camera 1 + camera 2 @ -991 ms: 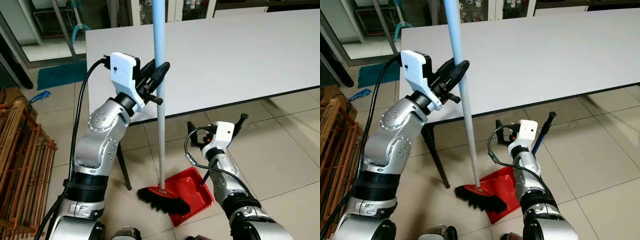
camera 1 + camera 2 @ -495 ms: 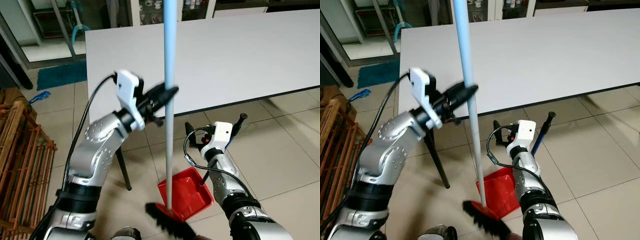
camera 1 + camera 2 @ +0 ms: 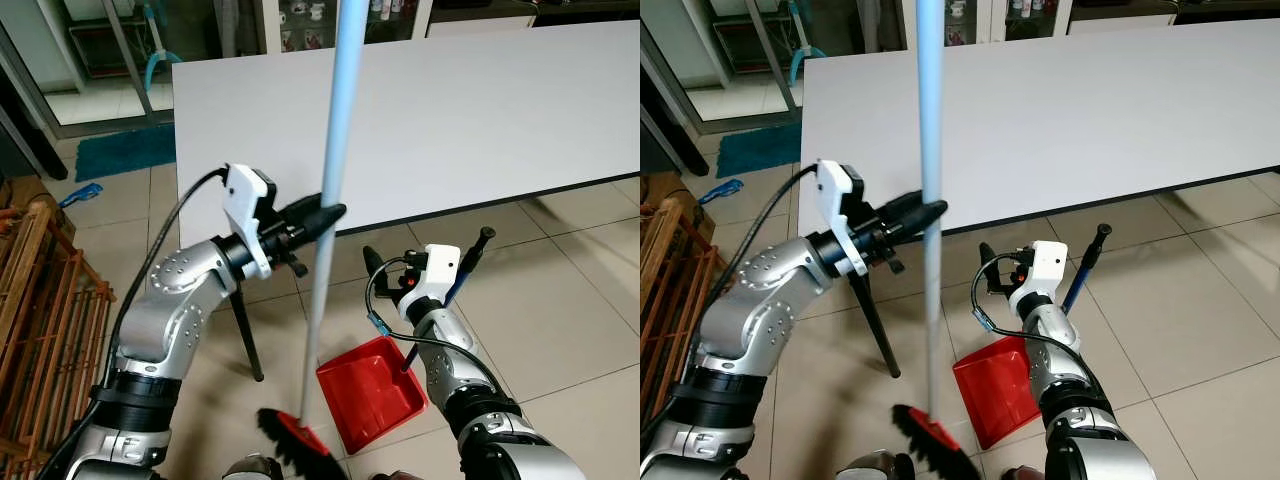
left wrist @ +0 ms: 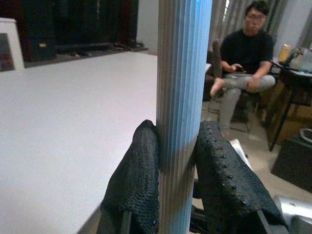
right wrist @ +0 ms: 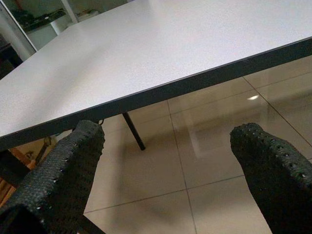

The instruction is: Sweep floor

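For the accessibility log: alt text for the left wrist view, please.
The left gripper clamps a ribbed pale-blue broom pole between its two black fingers. Behind lies a white table, and a seated person in a black top.

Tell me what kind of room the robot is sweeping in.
Probably a home dining or living area: a large white rectangular table on beige floor tiles, a wooden slatted rack at the side, and a seated person beyond. The left hand grips the pale blue broom pole.
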You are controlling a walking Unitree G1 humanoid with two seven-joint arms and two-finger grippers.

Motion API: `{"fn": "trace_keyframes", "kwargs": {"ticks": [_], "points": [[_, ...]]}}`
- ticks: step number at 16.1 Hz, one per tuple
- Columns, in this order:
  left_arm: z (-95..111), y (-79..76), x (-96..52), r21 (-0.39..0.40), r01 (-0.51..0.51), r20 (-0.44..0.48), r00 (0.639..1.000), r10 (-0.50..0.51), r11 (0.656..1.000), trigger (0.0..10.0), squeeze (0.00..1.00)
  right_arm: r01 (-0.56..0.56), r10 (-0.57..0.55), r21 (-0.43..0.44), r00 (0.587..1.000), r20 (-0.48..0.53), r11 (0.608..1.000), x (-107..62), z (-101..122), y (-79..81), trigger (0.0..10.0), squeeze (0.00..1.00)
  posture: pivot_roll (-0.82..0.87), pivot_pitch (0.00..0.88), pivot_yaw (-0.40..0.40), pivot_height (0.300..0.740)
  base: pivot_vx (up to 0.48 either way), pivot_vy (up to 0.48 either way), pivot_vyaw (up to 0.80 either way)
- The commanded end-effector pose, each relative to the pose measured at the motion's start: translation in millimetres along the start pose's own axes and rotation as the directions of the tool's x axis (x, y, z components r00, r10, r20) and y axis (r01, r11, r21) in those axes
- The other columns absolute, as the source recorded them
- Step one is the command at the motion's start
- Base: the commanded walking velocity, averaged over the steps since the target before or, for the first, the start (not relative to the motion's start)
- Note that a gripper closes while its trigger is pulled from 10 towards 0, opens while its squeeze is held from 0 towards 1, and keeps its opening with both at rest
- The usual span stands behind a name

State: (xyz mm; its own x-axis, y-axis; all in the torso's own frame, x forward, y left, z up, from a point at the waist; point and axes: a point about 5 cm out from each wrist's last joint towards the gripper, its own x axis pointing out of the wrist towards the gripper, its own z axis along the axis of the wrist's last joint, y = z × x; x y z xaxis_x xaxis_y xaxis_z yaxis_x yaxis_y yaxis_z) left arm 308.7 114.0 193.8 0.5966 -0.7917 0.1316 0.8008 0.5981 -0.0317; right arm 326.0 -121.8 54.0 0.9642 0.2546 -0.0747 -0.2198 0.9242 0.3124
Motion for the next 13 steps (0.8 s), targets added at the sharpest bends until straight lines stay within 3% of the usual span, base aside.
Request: {"fn": "trace_keyframes", "kwargs": {"ticks": [1,4,8,10,13], "points": [[14,3.2,2.4,0.018,-0.014,0.069,0.998,0.013,1.000,10.0,0.00,-0.011,0.011,0.001,1.000,-0.001,1.000,0.3,1,0.4,10.0,0.00,0.00,0.018,0.013,0.740,0.000,0.000,0.00],[7,-4.7,2.4,-0.018,0.041,0.073,0.997,-0.039,0.999,10.0,0.00,-0.025,0.025,0.007,1.000,-0.002,1.000,0.4,1,2.0,10.0,0.00,-0.01,0.003,0.015,0.740,0.000,0.000,0.00],[3,-1.4,1.9,-0.005,0.007,0.050,0.999,-0.007,1.000,10.0,0.00,-0.040,0.040,0.009,0.999,-0.004,0.999,0.7,0,3.2,10.0,0.00,-0.01,0.000,0.014,0.740,0.000,0.000,0.00],[5,13.4,3.2,0.021,-0.173,0.090,0.981,0.171,0.985,10.0,0.00,-0.037,0.037,0.007,0.999,-0.003,0.999,-0.1,0,2.3,10.0,0.00,-0.01,0.000,0.016,0.740,0.000,0.000,0.00],[5,23.2,3.9,0.006,-0.319,0.115,0.942,0.316,0.948,10.0,0.00,-0.028,0.028,0.005,1.000,-0.002,1.000,-0.8,0,0.8,10.0,0.00,-0.01,0.000,0.016,0.740,0.000,0.000,0.00]]}}
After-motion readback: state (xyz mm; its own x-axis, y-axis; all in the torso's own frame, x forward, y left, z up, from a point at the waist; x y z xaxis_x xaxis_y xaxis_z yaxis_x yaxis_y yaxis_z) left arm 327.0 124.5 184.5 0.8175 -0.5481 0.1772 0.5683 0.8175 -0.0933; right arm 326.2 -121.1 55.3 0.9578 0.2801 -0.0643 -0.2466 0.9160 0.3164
